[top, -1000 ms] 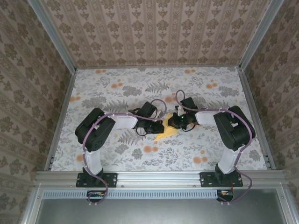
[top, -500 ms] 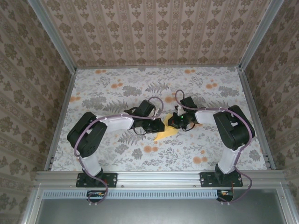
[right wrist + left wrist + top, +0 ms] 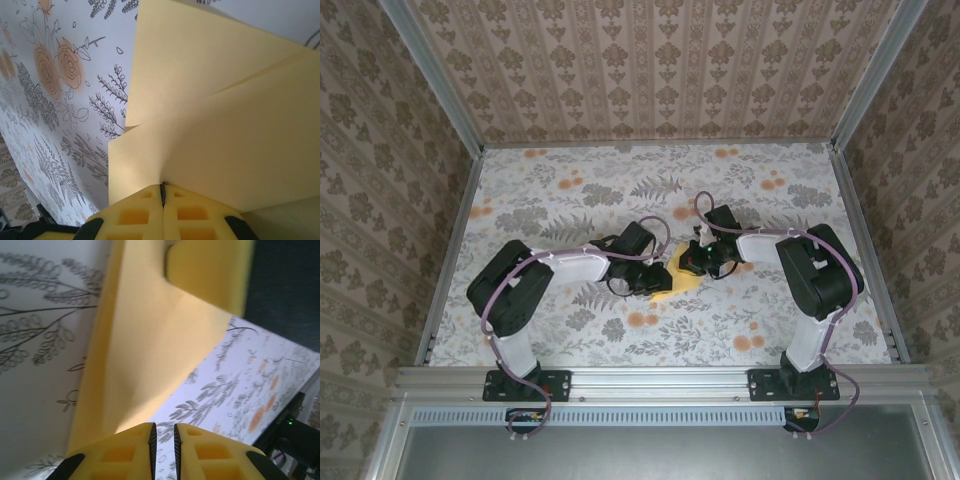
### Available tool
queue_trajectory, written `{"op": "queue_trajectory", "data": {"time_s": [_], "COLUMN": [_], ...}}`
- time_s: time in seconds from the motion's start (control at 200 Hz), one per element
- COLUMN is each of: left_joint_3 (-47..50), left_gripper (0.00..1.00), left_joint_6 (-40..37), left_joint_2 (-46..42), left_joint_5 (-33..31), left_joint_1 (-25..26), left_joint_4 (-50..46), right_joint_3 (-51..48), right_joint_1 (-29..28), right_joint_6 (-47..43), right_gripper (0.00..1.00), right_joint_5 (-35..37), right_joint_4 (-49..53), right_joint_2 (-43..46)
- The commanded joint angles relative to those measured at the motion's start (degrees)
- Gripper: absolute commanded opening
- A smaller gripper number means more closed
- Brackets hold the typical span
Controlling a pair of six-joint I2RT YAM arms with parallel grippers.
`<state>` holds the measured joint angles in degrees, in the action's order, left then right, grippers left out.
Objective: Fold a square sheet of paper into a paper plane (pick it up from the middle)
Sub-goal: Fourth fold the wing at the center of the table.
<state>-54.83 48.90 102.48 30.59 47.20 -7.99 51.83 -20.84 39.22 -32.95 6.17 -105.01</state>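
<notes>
The yellow-orange sheet of paper [image 3: 677,276], folded into a creased, pointed shape, lies mid-table between both grippers. My right gripper [image 3: 698,263] is shut on it; in the right wrist view its jaws [image 3: 162,186] pinch a raised fold of the paper [image 3: 225,125], whose layered flaps spread ahead. My left gripper [image 3: 658,283] sits at the paper's left side. In the left wrist view its jaws [image 3: 164,426] stand a narrow slit apart with only the floral surface showing between them. The paper [image 3: 150,355] lies just ahead and to the left there, and a right fingertip [image 3: 205,270] rests on its far end.
The table top [image 3: 570,200] is a grey floral print with orange flower blotches [image 3: 642,320]. Patterned walls and metal rails [image 3: 450,250] close it in on three sides. Both arms' grippers and cables crowd the middle.
My left gripper's jaws have parted a little and no longer grip the paper; the left arm has shifted slightly. The right gripper stays shut on the paper.
</notes>
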Motion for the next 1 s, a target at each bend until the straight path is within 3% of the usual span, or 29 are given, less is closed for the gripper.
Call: {"op": "queue_trajectory", "data": {"time_s": [0.0,0.68,0.995], "left_joint_3": [0.3,2.5,1.8], "left_gripper": [0.19,0.18,0.21], "left_joint_6": [0.2,-1.0,-5.3], "left_joint_2": [1.2,-0.1,-5.4], "left_joint_5": [-1.7,-2.8,-4.6], "left_joint_1": [-0.3,-2.1,0.4], "left_joint_4": [-3.3,-3.8,-4.8], "right_joint_3": [-0.8,-0.6,-0.4], "right_joint_1": [0.3,0.3,0.2], "right_joint_6": [-0.7,-0.9,-0.7], "right_gripper": [0.05,0.05,0.05], "right_joint_5": [6.1,7.3,7.5], "right_joint_4": [5.1,6.5,6.5], "right_joint_2": [-4.1,-5.0,-5.4]}}
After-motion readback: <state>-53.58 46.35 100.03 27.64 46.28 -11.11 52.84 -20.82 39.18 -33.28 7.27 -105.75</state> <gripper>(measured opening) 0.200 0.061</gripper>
